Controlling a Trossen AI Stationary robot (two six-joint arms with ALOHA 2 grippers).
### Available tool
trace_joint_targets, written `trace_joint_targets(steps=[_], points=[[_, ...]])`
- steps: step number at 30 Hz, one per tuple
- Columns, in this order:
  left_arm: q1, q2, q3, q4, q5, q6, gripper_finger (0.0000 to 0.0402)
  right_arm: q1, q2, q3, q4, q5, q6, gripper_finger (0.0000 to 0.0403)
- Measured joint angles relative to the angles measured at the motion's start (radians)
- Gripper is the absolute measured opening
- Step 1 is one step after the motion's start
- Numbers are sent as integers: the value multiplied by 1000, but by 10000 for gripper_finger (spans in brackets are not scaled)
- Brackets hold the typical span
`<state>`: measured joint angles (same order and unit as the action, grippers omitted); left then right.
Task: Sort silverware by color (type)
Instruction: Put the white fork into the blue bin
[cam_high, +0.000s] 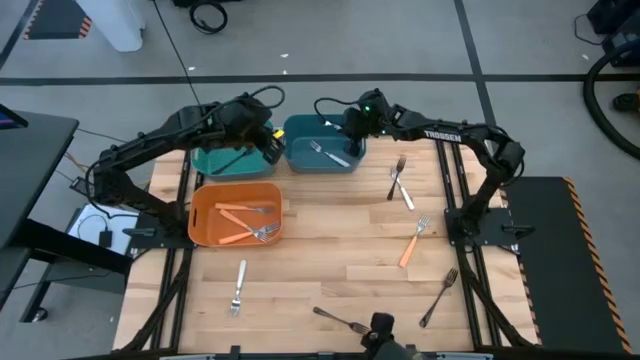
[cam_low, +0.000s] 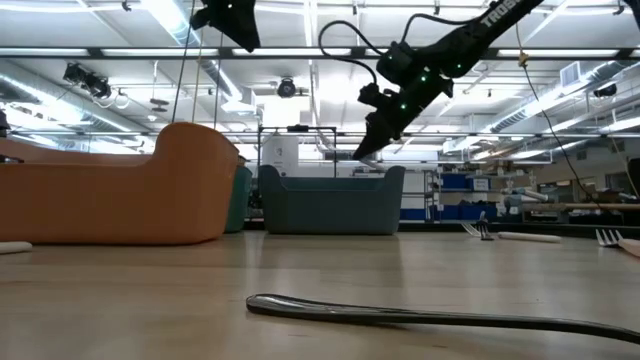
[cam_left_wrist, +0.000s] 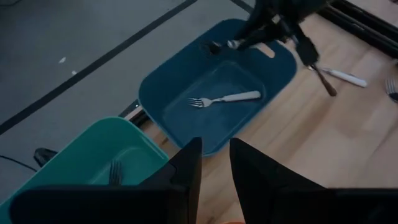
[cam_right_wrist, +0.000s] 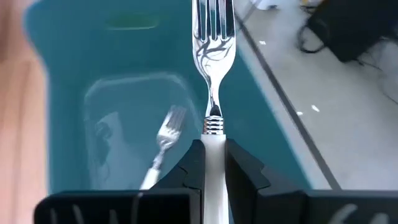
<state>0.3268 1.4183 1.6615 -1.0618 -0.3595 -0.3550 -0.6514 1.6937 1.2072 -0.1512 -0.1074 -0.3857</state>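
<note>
While the right hand (cam_right_wrist: 213, 163) hangs over the dark blue bin (cam_high: 300, 130) at about one o'clock on the bench (cam_high: 330, 250), its fingers are clamped narrow on the white handle of a silver fork (cam_right_wrist: 212, 68), tines pointing away from the wrist and down toward the bin floor. One white-handled fork (cam_left_wrist: 225, 98) already lies inside that bin, so this looks like the matching drop. To do it well, I would judge that the hand should sit squarely over the middle of the bin, clear of the rim, then let go cleanly so the fork falls flat beside its twin instead of catching the wall or bouncing out. The left hand (cam_left_wrist: 214, 163) waits at about eleven o'clock above the teal bin (cam_high: 225, 160), its fingers slightly parted and holding nothing; a dark fork (cam_left_wrist: 115, 172) rests in that bin. The orange bin (cam_high: 205, 205) at nine o'clock holds the orange-handled forks (cam_high: 245, 222). Loose on the bench remain crossed forks (cam_high: 400, 182) at two o'clock, an orange-handled fork (cam_high: 412, 243) at three, a dark fork (cam_high: 438, 297) at four, another (cam_high: 338, 320) at six, and a white-handled fork (cam_high: 239, 287) at seven.
</note>
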Motion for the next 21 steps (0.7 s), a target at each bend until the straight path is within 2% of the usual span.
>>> trace_joint_targets(steps=[6, 12, 21], points=[[46, 7, 0, 1, 0, 0, 91, 1, 17, 1, 2, -47, -43, 44], [63, 16, 0, 2, 1, 1, 91, 0, 68, 1, -13, -48, -37, 70], [61, 24, 0, -1, 18, 11, 91, 24, 79, 0, 6, 107, -37, 77]])
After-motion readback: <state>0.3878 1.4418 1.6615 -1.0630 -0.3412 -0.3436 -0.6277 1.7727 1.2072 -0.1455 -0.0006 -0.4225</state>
